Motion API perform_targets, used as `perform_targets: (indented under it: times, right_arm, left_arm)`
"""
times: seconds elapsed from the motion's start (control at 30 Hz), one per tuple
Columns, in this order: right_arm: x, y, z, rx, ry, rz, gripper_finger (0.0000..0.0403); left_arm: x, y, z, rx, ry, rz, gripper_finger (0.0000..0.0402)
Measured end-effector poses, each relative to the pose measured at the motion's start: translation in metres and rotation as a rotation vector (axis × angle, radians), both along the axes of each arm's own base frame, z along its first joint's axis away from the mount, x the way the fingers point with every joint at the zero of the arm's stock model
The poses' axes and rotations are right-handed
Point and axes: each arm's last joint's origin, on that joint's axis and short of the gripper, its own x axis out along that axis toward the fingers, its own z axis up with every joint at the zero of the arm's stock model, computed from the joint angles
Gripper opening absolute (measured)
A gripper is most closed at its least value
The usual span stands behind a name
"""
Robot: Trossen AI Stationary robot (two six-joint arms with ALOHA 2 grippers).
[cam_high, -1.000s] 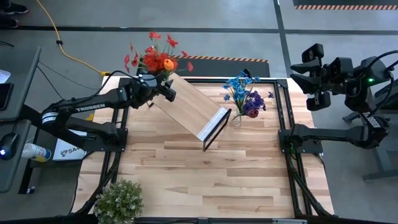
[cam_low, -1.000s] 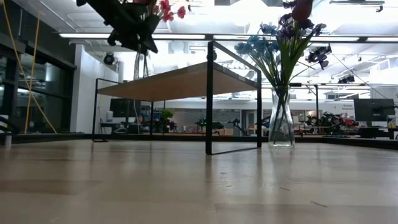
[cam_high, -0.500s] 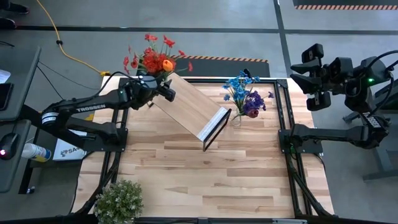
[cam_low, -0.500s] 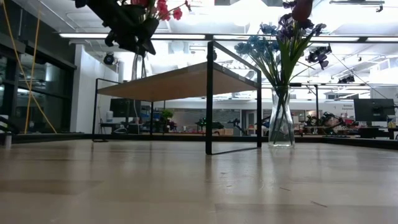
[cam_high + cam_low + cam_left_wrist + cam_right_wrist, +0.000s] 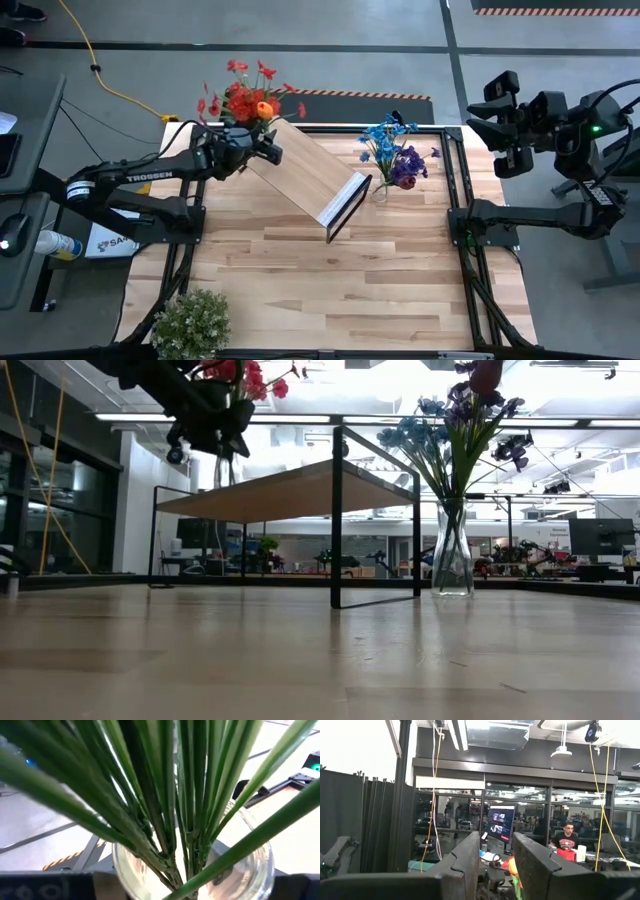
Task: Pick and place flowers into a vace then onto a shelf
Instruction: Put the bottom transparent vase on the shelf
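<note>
Here the left gripper is raised at the far left end of the shelf, clamped on a clear vase of red and orange flowers; in the low view the vase stands on the shelf's far end, its glass showing just over the board; the blooms reach past the table's back edge. In the left wrist view green stems fill the frame and run down into the round glass mouth, crowded together. The shelf stands slantwise on the table, its pale board running from the far left toward the middle, a black end bracket at its near end. Just beside that near end, toward the right, a second vase stands upright on the table, holding blue and purple flowers. A bushy pale plant sits at the near left corner. The right gripper is parked off the table's far right side, lifted, its two fingers apart and holding nothing; a person sits in the room beyond it.
</note>
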Motion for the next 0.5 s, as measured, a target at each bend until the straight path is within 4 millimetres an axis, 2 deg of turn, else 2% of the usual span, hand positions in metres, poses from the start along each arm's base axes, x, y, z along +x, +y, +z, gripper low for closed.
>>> perform_targets:
  times: [0.1,0.3,0.5]
  right_arm:
    - [0.0,0.0,0.0,0.002,0.0,0.001,0.011]
    - [0.0,0.0,0.0,0.001,0.0,0.0,0.011]
    - [0.0,0.0,0.0,-0.001,0.0,0.0,0.011]
  left_arm:
    - [-0.0005,-0.0001,-0.0014,-0.006,-0.008,0.008,0.0203]
    - [-0.0019,0.0003,-0.0055,-0.007,0.02,0.047,0.0236]
    - [-0.0018,0.0003,-0.005,-0.005,0.015,0.047,0.0233]
